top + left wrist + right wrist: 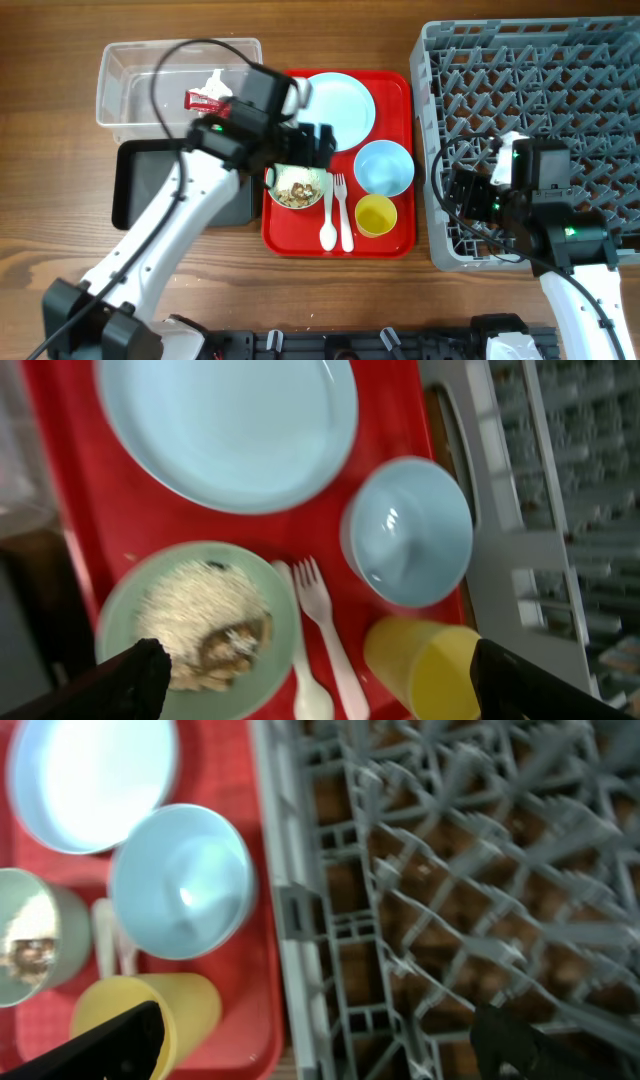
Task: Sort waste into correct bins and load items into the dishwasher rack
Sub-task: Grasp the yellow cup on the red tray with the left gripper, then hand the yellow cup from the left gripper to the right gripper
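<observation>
**Left hand** [325, 685]: fingers spread wide, holding nothing, poised above the pale green bowl [195, 625] of food scraps [200, 615]. The fork [325, 620] lies below it and the plate [230, 430] lies ahead.

**Right hand** [315, 1045]: equally wide and empty, above the dishwasher rack [450, 870], just inside its left wall.

**Wrapper** [208, 97]: in the clear tub [130, 90], behind the left hand.

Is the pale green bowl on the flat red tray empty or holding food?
Holding food: the pale green bowl contains white rice and brown scraps, seen in the left wrist and overhead views.
</observation>
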